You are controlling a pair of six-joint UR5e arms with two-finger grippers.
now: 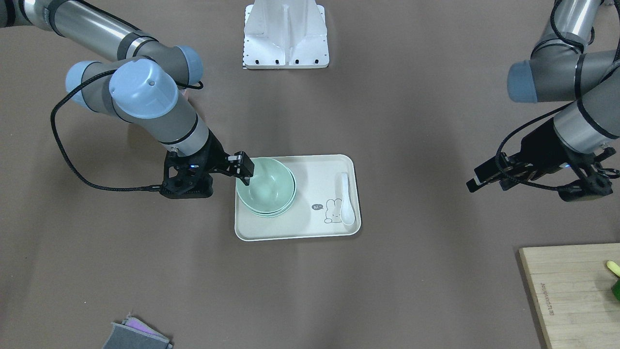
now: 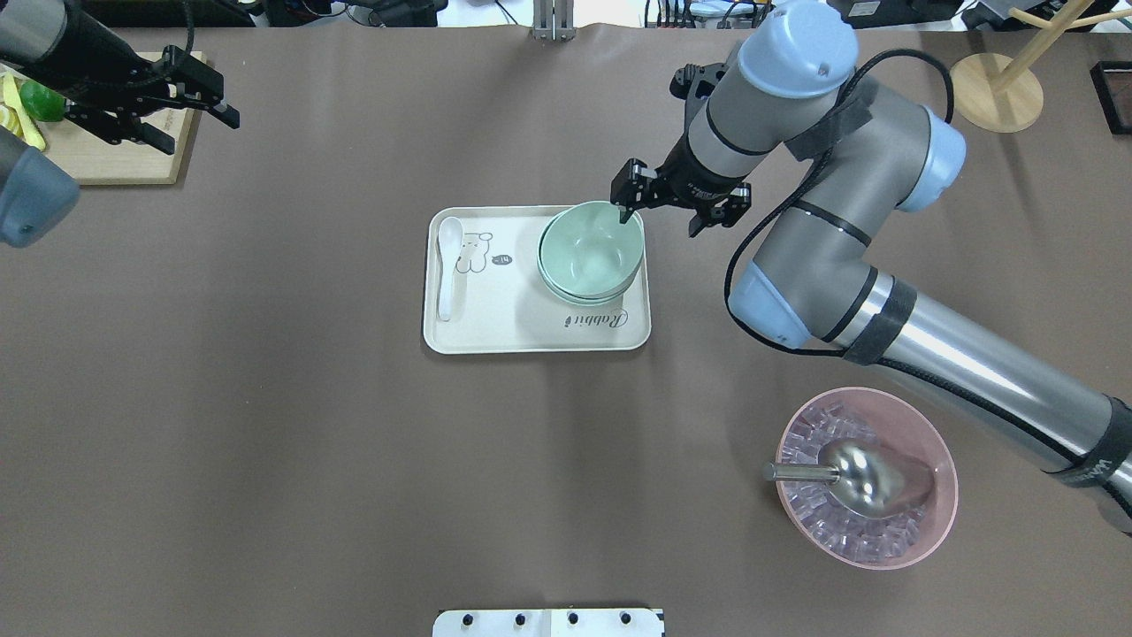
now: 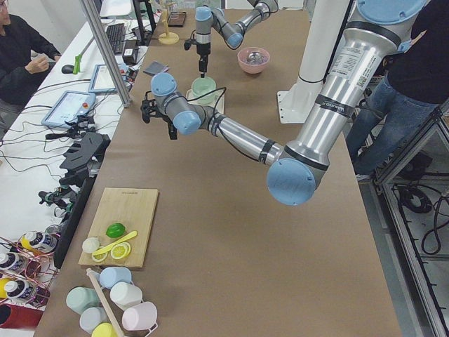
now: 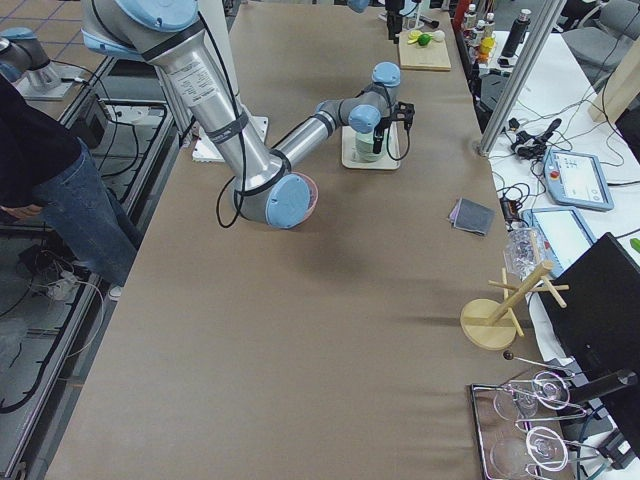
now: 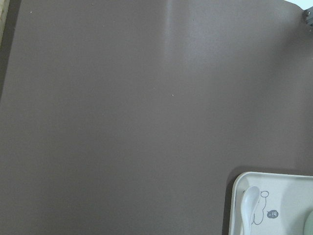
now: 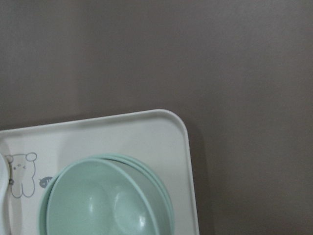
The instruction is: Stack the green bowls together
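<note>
a robot lab
robot arms [image 3: 330, 105] at a long table [image 3: 231, 232]; side bench [image 3: 28, 168] with cables [image 3: 24, 149], a keyboard [image 3: 116, 38].

A cream tray [image 2: 513, 329] with a rabbit drawing carries 1 white spoon [image 2: 447, 270] along its edge. Well apart, a pink bowl [image 2: 952, 485] of ice cubes holds a metal scoop [image 2: 865, 479]. A wooden cutting board [image 2: 124, 161] bears a lime [image 2: 37, 100].
</note>
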